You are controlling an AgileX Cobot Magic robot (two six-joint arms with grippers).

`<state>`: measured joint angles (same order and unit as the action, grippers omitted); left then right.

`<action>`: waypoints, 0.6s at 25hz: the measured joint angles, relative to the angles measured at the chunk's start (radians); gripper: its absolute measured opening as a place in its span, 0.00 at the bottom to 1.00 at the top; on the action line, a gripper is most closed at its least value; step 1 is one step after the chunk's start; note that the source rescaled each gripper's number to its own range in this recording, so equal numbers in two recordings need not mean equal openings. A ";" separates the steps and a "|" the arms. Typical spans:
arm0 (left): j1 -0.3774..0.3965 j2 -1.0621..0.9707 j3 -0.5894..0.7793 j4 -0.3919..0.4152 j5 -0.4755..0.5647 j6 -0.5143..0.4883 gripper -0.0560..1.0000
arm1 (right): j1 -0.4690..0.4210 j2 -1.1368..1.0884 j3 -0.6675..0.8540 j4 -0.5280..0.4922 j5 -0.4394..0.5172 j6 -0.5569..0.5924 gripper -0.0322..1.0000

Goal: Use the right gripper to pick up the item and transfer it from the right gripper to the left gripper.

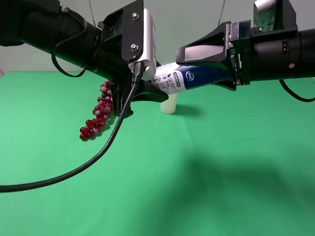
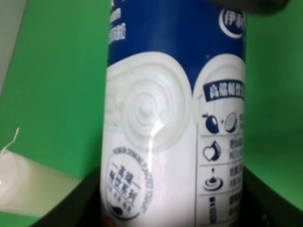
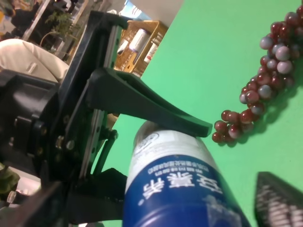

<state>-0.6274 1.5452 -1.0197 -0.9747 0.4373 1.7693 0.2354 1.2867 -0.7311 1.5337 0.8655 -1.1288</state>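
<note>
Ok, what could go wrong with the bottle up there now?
The left fingers pinch the bottle only at its white end, so it might sag or slip out. The right fingers sit close round the blue end; pulling away, they might knock it loose. If it drops, it might hit the candle or grapes below.

On my monitor: the item (image 1: pixel 197 77) shows a dark blue end and a white body with a swirl pattern and blue print; the table cloth (image 1: pixel 221 187) is bright green, the grapes (image 1: pixel 98 114) dark red and greyish, the candle (image 1: pixel 169 104) white.
</note>
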 joint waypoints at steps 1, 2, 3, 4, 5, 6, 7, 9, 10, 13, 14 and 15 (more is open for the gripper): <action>0.000 0.000 0.000 0.001 0.002 0.000 0.06 | 0.000 -0.001 0.000 0.000 -0.004 0.000 0.91; 0.000 0.000 0.000 0.001 0.004 0.000 0.06 | 0.000 -0.006 0.000 0.001 -0.010 -0.002 0.94; 0.000 0.000 0.000 0.003 0.011 0.000 0.06 | 0.000 -0.012 0.000 0.001 -0.022 -0.005 0.96; 0.000 0.000 0.000 0.003 0.015 0.000 0.06 | 0.000 -0.022 0.000 0.001 -0.036 -0.012 0.98; 0.000 0.000 0.000 0.003 0.018 0.000 0.06 | 0.000 -0.034 0.000 0.001 -0.049 -0.020 0.98; 0.000 0.000 0.000 0.003 0.018 -0.001 0.06 | 0.000 -0.045 0.000 0.001 -0.065 -0.025 0.99; 0.000 0.000 0.000 0.004 0.018 -0.001 0.06 | 0.000 -0.061 0.000 0.001 -0.083 -0.026 1.00; 0.000 0.000 0.000 0.004 0.018 -0.001 0.06 | 0.000 -0.094 0.000 0.001 -0.115 -0.028 1.00; 0.000 0.000 0.000 0.004 0.018 -0.001 0.06 | 0.000 -0.108 0.000 0.000 -0.136 -0.029 1.00; 0.000 0.000 0.000 0.005 0.018 -0.001 0.06 | 0.000 -0.153 0.000 -0.012 -0.204 -0.029 1.00; 0.000 0.000 0.000 0.005 0.018 -0.001 0.06 | 0.000 -0.164 0.000 -0.019 -0.229 -0.029 1.00; 0.000 0.000 0.000 0.005 0.018 -0.001 0.06 | 0.000 -0.177 0.000 -0.030 -0.253 -0.029 1.00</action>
<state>-0.6274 1.5452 -1.0197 -0.9696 0.4556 1.7685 0.2354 1.1093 -0.7311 1.5035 0.6129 -1.1581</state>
